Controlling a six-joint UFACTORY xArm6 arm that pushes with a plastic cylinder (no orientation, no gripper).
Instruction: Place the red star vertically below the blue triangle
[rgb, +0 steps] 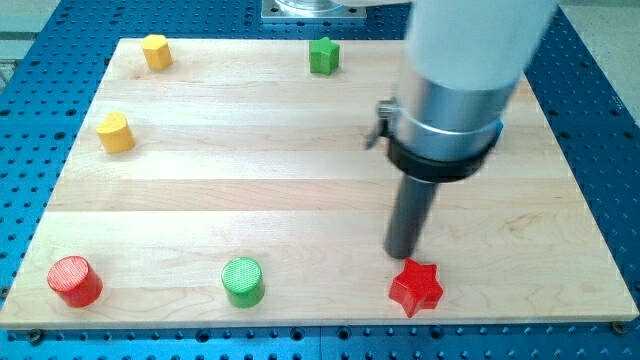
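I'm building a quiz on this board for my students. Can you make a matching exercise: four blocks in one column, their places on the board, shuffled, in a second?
Blocks:
1. red star
2. red cylinder
3. green star
4. green cylinder

Places:
A. top edge, near the middle
B. bottom left corner
C. bottom edge, just below my tip
D. bottom edge, left of the middle

Pairs: 1-C, 2-B, 3-A, 4-D

Bright, even light; soft shadows
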